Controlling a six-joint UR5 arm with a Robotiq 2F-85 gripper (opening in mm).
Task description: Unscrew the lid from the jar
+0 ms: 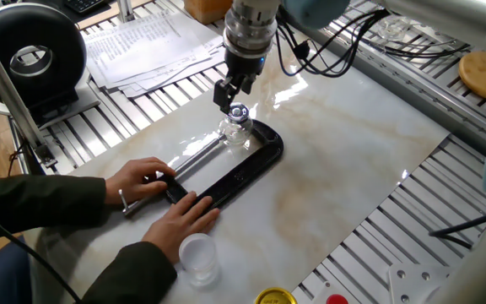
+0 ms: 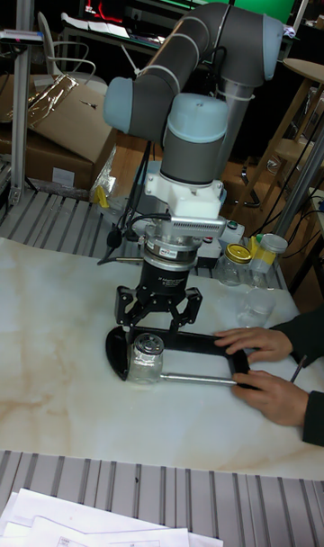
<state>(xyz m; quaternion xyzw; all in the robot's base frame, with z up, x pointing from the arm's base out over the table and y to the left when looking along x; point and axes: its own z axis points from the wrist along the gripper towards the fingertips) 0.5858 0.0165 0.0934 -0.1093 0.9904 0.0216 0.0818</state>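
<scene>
The gripper (image 2: pixel 158 329) is held spread apart just above the lid (image 2: pixel 147 342), with nothing grasped. The lid is still seated on the jar (image 2: pixel 145 360), which is pinned in the black C-clamp (image 1: pixel 241 173) lying on the marble surface (image 1: pixel 344 160).

From the fixed view the gripper (image 1: pixel 229 95) appears slightly off-centre over the lid (image 1: pixel 240 112). If it is lowered this way, one finger could land on the rim and the jar (image 1: pixel 235 131) could be tipped or crushed.

The clamp is steadied only by two human hands (image 1: pixel 167 203). Should that hold give under torque, jar and clamp would likely be spun together and the lid left tight. The shiny lid could also slip between the fingers.
</scene>
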